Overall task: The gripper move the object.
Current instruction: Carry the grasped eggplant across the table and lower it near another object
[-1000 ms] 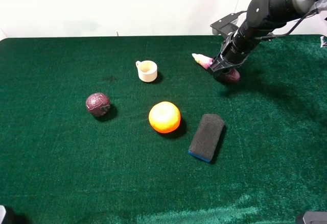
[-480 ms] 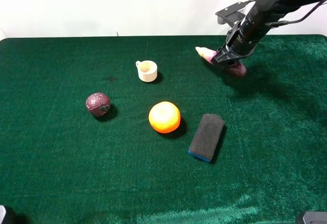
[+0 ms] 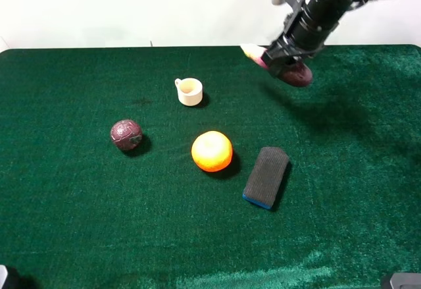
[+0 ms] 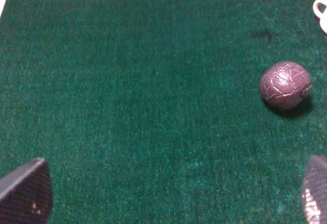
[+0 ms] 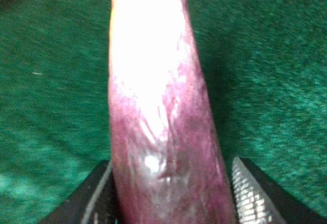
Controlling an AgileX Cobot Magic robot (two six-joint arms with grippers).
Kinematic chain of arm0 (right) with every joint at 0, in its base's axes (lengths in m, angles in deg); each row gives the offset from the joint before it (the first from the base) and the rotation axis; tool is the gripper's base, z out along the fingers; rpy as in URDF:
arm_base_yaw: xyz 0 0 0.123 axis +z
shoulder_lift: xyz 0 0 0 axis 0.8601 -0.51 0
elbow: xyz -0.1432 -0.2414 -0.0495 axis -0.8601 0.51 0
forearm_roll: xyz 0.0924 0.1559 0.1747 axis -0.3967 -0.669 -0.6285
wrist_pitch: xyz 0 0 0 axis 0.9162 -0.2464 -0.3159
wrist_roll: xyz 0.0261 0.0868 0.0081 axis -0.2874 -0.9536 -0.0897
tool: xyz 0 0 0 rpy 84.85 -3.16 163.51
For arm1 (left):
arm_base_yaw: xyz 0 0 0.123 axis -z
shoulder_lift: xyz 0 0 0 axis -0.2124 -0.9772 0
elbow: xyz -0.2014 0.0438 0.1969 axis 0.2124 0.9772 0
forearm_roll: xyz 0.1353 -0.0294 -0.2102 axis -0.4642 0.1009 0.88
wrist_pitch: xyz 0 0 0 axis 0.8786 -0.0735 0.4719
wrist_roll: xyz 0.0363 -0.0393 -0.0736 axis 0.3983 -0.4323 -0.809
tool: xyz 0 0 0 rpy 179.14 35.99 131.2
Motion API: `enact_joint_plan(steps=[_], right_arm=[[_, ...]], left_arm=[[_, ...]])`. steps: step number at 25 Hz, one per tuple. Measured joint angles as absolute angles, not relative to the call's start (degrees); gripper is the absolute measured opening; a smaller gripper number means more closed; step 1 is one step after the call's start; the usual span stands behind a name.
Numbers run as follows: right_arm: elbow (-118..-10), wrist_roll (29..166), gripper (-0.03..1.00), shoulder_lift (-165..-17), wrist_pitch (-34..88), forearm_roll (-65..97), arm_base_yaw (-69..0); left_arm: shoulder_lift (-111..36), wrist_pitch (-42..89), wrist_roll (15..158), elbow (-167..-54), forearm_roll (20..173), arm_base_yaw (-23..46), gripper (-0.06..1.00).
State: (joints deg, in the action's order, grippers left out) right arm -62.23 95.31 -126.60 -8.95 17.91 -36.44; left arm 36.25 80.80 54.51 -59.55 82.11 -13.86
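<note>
Eggplant [image 3: 299, 74], the long purple toy with a cream tip, is in the air above the far right part of the table [image 3: 79, 223], and its shadow lies on the green cloth under it. So I judge the step in hand is the carrying, with the putting down not yet done. The next move calls for bringing it over a free part of the cloth and lowering it without touching the dark pad [image 3: 266, 177], the orange [image 3: 212, 151], the maroon ball [image 3: 125, 134] or the small cup [image 3: 189, 91], which all stand well apart from it. The right end effector [image 3: 281, 62] is closed around the middle of the eggplant; in the right wrist view both fingers [image 5: 250, 191] press on its glossy sides, with no gap. The left end effector [image 4: 171, 191] is wide open and holds nothing; only cloth is between its tips.
</note>
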Motion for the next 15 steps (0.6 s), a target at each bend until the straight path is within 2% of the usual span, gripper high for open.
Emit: enact_joint_plan(steps=[8,15], right_arm=[[-71.17,88.50,0.36,-126.60,-18.97,19.81,-28.75],[-73.58,84.17,0.36,-126.60,-22.49,20.18,-22.11]], left_arm=[[36.25,80.80,54.51,-59.55,82.11,-13.86,0.99],[36.25,80.80,54.51,-59.55,82.11,-13.86,0.99]])
